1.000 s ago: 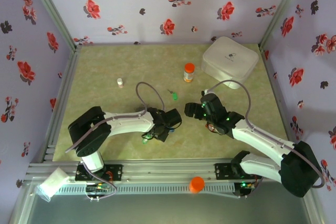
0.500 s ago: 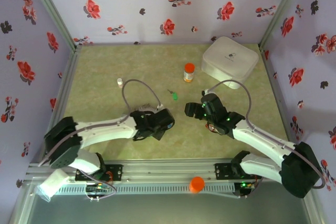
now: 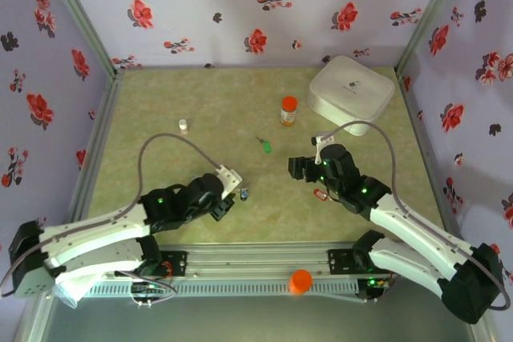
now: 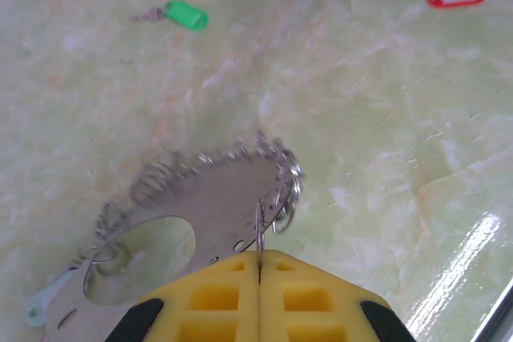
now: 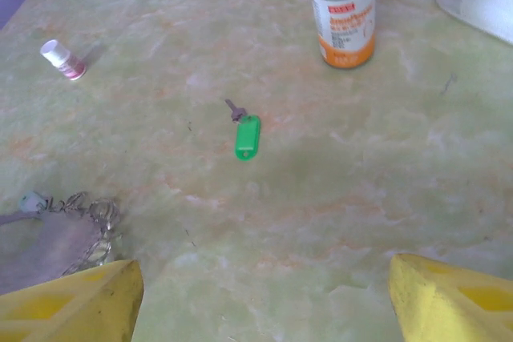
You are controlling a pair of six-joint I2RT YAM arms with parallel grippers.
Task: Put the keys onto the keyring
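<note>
left gripper (image 4: pixel 259 260): fingers pressed together, pinching one thin loop on the keyring's edge, bottom centre of the wrist view.
keyring (image 4: pixel 220 202): just ahead of those fingers. The hold is at the tips only, so it may twist or slip free.
green key (image 5: pixel 247 135): loose at frame centre, flat on the counter (image 5: pixel 385 166). Likely to skid under a grab.
right gripper (image 5: pixel 260 298): jaws wide apart, empty.
red key (image 3: pixel 321 194): just below it in the top view. A careless sweep could knock it away.

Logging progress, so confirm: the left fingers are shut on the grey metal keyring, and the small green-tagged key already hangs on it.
Wrong on the key: the small green-tagged key lies loose on the table, apart from the grey metal keyring, as the right wrist view shows. The left fingers are shut on the keyring.
</note>
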